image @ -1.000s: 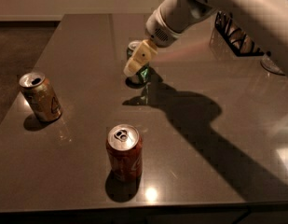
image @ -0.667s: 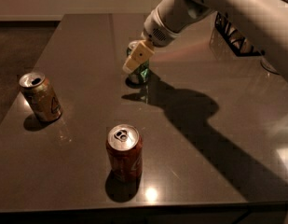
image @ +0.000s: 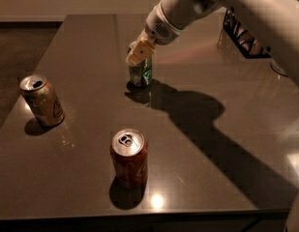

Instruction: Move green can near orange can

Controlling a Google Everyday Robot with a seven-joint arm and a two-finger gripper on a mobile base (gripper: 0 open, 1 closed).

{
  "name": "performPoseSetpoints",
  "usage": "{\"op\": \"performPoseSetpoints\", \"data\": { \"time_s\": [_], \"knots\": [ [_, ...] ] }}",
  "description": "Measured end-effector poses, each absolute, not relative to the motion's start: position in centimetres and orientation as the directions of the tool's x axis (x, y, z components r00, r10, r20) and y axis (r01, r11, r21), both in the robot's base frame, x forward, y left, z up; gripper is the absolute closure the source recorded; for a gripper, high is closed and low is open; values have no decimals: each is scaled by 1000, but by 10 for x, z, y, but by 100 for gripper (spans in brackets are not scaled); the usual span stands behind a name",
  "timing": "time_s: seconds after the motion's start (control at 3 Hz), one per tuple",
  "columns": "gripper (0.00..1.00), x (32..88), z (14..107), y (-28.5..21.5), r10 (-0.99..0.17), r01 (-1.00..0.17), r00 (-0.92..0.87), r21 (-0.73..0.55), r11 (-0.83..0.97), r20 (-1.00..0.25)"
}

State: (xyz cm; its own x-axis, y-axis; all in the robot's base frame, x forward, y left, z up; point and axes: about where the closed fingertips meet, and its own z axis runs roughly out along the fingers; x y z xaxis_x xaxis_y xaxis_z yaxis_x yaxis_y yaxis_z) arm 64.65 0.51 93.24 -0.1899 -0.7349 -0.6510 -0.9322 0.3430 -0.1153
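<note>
green can (image: 141, 74) | pincer (image: 139, 54) grips its top | orange can (image: 42, 102) well left | red can (image: 129, 158) nearer

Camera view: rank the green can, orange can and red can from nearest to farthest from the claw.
1. green can: right at the claw, mid-table toward the back.
2. orange can, near the table's left edge, and red can, front centre: both clearly farther, but too close to call between them.

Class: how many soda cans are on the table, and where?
3: orange can at the left edge, red can front centre, green can farther back, the gripper at its top. None seems hidden.
</note>
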Motion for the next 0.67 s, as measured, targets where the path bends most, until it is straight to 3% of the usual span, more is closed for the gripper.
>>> {"op": "performPoseSetpoints", "data": {
  "time_s": [0.33,0.67],
  "knots": [
    [88,624,947,35,-734,-961,-130,-98,259,-666],
    [100,593,963,69,-718,-983,-46,-98,157,-694]
  ]
}}
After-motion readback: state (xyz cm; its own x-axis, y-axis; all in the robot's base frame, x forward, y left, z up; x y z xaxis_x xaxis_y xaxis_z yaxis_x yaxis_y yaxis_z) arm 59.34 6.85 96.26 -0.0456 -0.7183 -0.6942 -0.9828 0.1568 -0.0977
